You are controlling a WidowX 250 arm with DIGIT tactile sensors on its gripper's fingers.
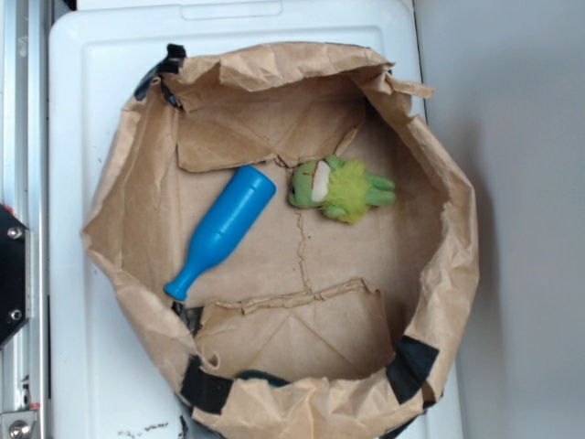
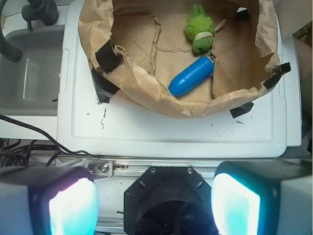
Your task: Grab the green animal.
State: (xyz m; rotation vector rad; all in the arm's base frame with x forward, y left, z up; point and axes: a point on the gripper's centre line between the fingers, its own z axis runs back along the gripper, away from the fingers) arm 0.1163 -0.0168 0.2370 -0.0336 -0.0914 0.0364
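Gripper [image 2: 154, 200]: jaws spread wide, empty, glowing pads at the wrist view's bottom edge.
Blue bottle-shaped pin [image 2: 191, 76]: smooth plastic, just nearer than the toy.
Green animal [image 2: 200, 30]: fuzzy plush on the crumpled paper-lined basket [image 2: 146, 95] floor, well ahead, slightly right; long axis roughly along approach.

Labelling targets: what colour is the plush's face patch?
Cream, on a darker green head; body lime green. The plush shows best in the exterior view.

Crumpled paper walls [image 1: 439, 183] ring the green animal [image 1: 340, 189] at frame centre; open floor lies below it, while the blue bottle [image 1: 222, 229] crowds its left.
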